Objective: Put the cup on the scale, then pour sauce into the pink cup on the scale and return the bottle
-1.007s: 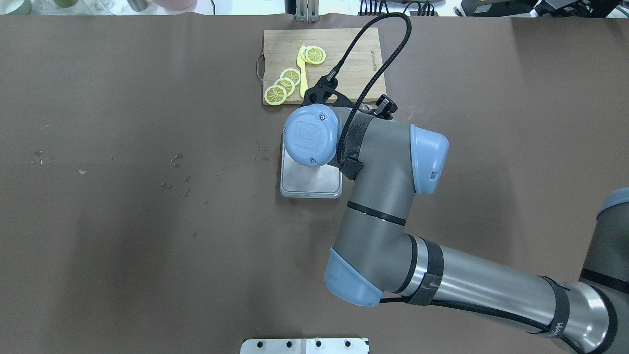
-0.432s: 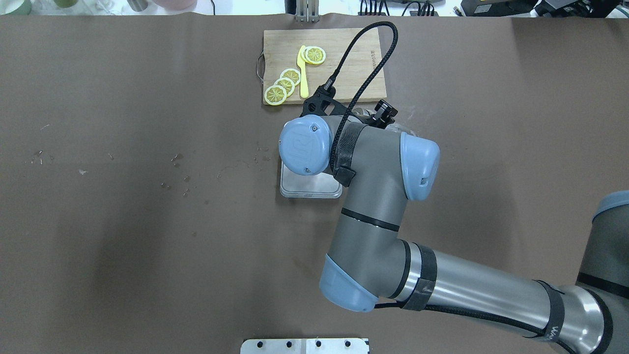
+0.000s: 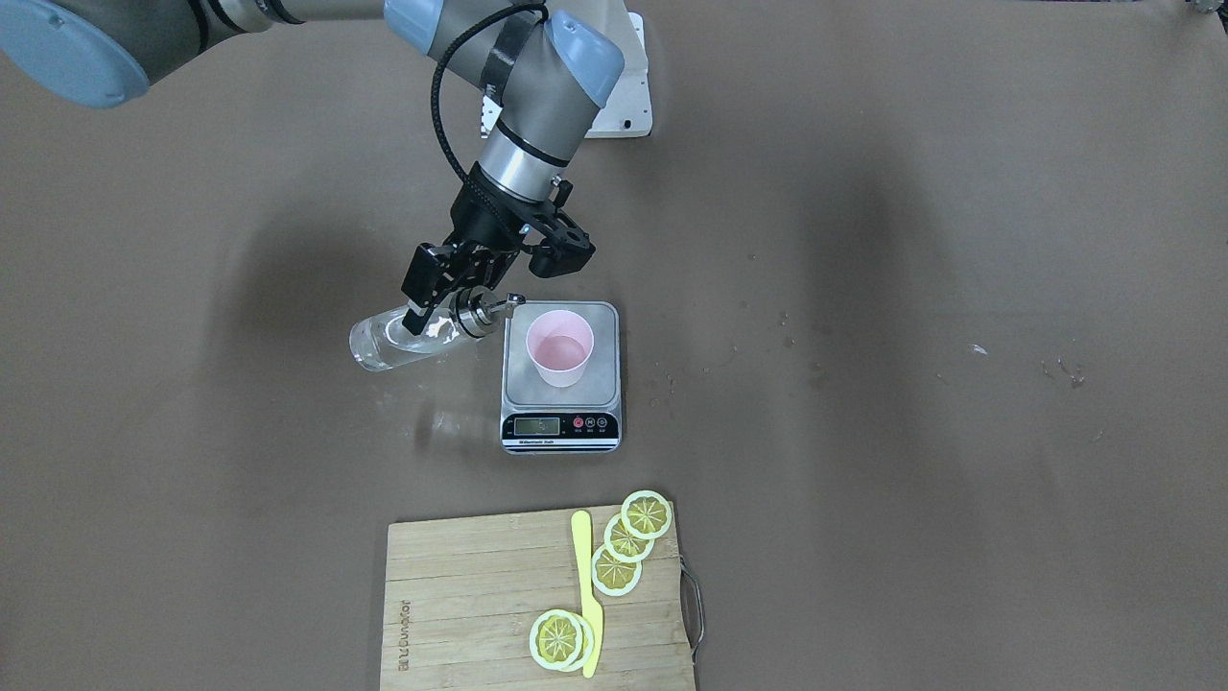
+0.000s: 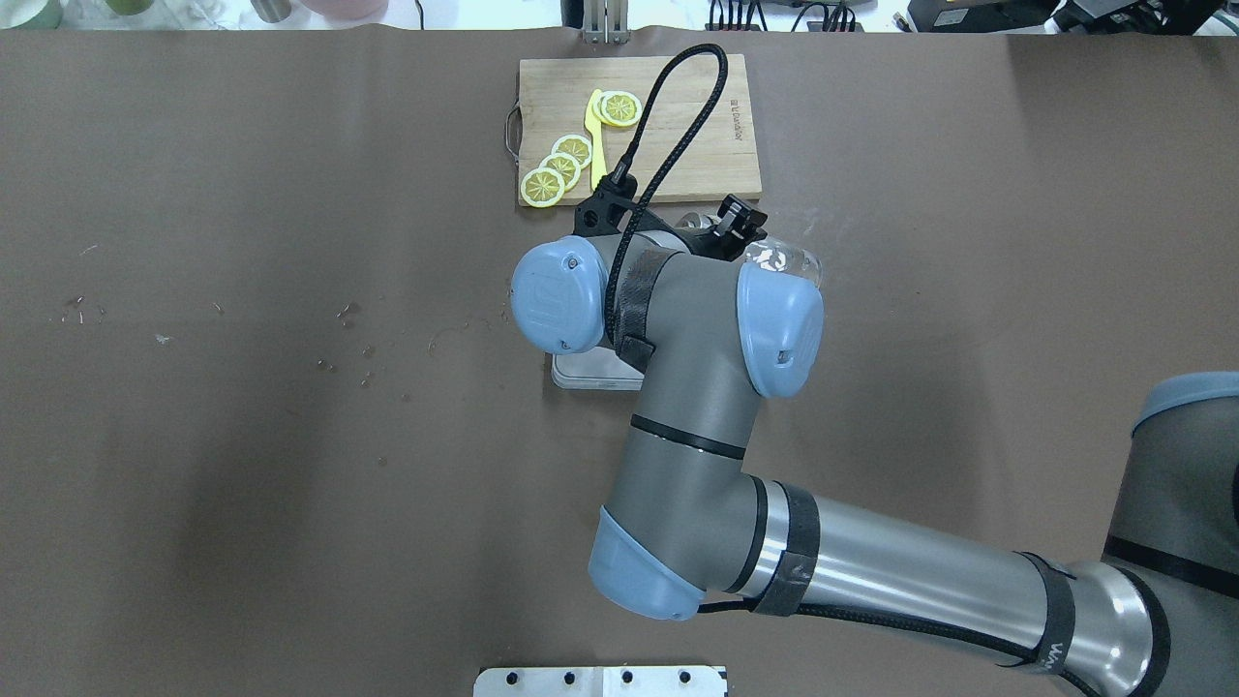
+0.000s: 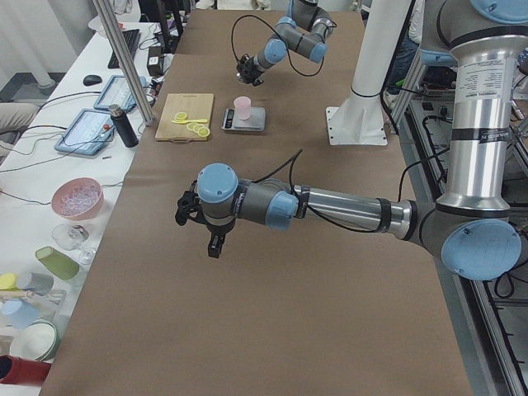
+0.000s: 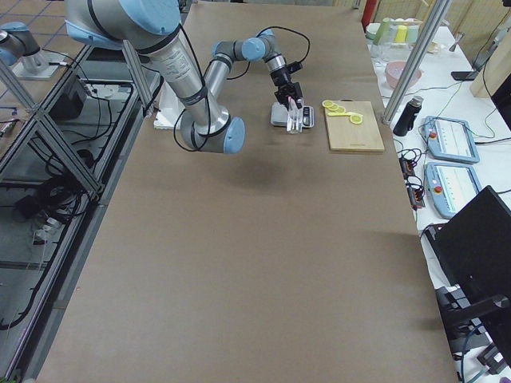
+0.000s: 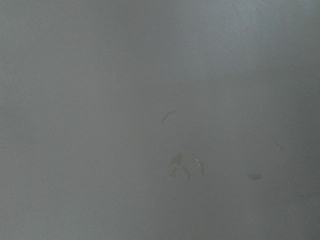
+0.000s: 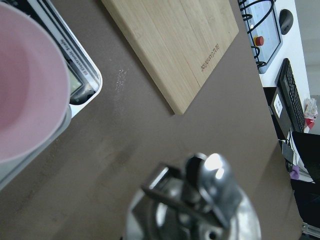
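Since the earlier overhead frames, the right arm [image 4: 711, 407] has swung its wrist toward that view's left; it now covers most of the scale [image 4: 581, 374], of which only the near edge shows; the glass base of the bottle [image 4: 792, 261] now sticks out further past the wrist on that view's right.

Front-facing view: right pincer [image 3: 434, 312] pinched on the bottle at its neck end, just behind the metal spout cap; bottle tilted close to level and held off the desk [image 3: 911, 240], base toward the robot's right, spout pointing at the cup [image 3: 560, 347]; spout tip just beside the cup's rim, and we cannot tell whether it overhangs it; the sauce is too clear in the glass for us to read a level, nor can we tell whether any lies in the cup.

Cup upright, roughly mid-platform on the scale; display on the black front strip lit, digits too small to read.

Cutting board [image 3: 460, 595] well apart from the scale, on the operators' side; lemon slices [image 3: 626, 537] and a yellow knife [image 3: 585, 595] lie on it.

Left pincer [image 5: 210, 241] shows only in the left side view, hanging above the desk well apart from the scale; we cannot tell whether it is spread or pressed together; its wrist camera gives only desk surface with a few faint marks.
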